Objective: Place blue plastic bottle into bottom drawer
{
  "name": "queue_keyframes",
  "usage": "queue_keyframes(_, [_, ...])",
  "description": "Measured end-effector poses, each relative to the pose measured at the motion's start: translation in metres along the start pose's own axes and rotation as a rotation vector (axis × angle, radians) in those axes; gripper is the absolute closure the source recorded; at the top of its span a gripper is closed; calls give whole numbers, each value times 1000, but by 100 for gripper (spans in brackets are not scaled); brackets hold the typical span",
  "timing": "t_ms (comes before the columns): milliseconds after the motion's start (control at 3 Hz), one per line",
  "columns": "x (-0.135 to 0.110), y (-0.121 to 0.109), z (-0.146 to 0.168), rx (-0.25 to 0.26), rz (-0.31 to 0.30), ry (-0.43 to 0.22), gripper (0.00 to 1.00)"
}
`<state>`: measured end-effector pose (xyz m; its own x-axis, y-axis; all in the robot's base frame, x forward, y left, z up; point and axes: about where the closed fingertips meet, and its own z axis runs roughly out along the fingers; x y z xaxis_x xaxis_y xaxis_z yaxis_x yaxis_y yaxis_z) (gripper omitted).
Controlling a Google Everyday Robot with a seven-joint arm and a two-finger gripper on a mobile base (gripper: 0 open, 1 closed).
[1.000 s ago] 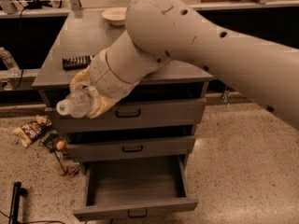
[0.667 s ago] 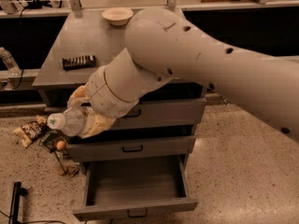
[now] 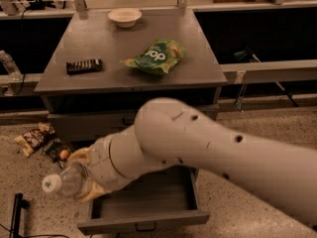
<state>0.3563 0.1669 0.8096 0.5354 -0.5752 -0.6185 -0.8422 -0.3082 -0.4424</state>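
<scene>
The blue plastic bottle (image 3: 68,180) is clear with a white cap pointing left. My gripper (image 3: 83,176) is shut on it, with yellowish fingers (image 3: 79,155) wrapped around its body. The bottle hangs low, over the left front corner of the open bottom drawer (image 3: 148,202) and partly over the floor beside it. The drawer's front panel with its small handle (image 3: 145,226) faces the camera. My wide white arm (image 3: 208,148) covers the drawer's back left part and the two upper drawers.
On the grey cabinet top (image 3: 99,43) lie a green snack bag (image 3: 156,56), a white bowl (image 3: 125,16) and a black ridged item (image 3: 84,66). Snack wrappers (image 3: 34,139) lie on the floor at the left. A black post (image 3: 16,213) stands at the bottom left.
My arm has swung down and forward, carrying the bottle from the level of the upper drawers to the bottom drawer's left front corner. The cabinet top is now uncovered.
</scene>
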Motion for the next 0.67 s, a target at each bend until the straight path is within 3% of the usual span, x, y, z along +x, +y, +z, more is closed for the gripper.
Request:
queue_keyframes(333, [44,43,43,5,22,25,100])
queue_keyframes(667, [60,37,51,65,21,54,100])
